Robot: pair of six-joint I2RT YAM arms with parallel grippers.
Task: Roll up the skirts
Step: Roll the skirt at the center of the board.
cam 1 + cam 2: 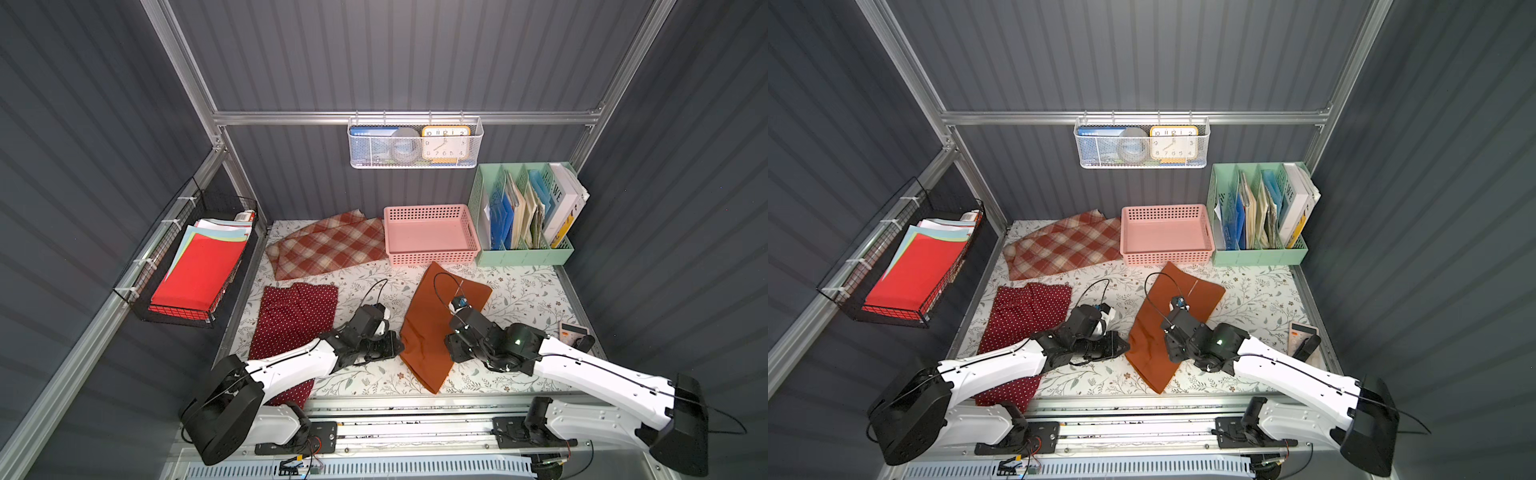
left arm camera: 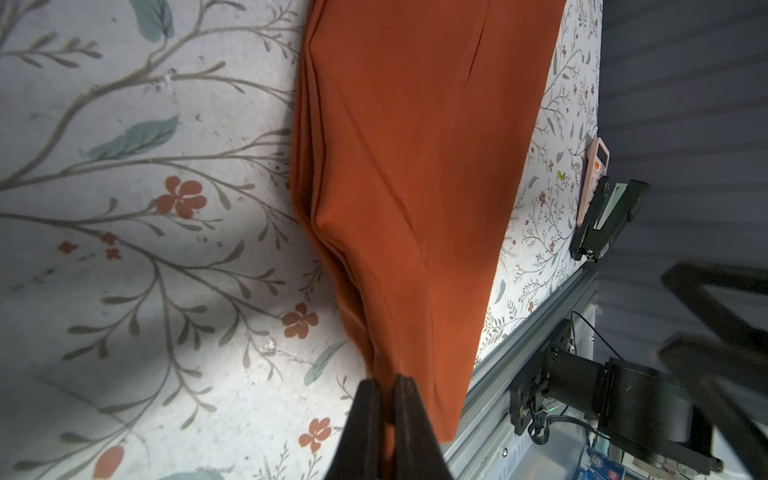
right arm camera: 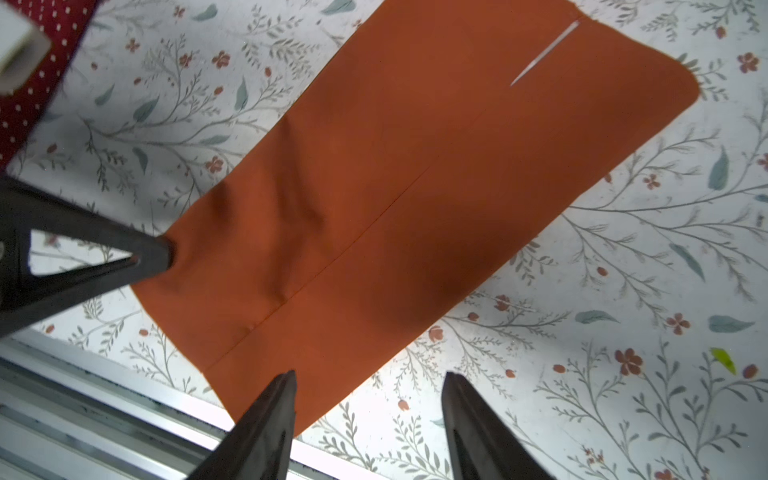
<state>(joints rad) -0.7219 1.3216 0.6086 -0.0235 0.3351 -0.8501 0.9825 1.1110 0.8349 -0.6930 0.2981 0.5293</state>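
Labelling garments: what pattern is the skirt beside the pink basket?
Red-and-cream plaid skirt; shows best in both top views.

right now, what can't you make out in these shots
- dotted skirt: near end under the left arm, both top views
- orange skirt: middle covered by the right arm, both top views
- calculator: keys too small to read, top views
- right gripper: hidden below its own wrist, both top views

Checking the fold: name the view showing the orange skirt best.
Right wrist: the orange skirt shows nearly whole, seam included. In both top views the right arm covers part; left wrist shows one creased side.
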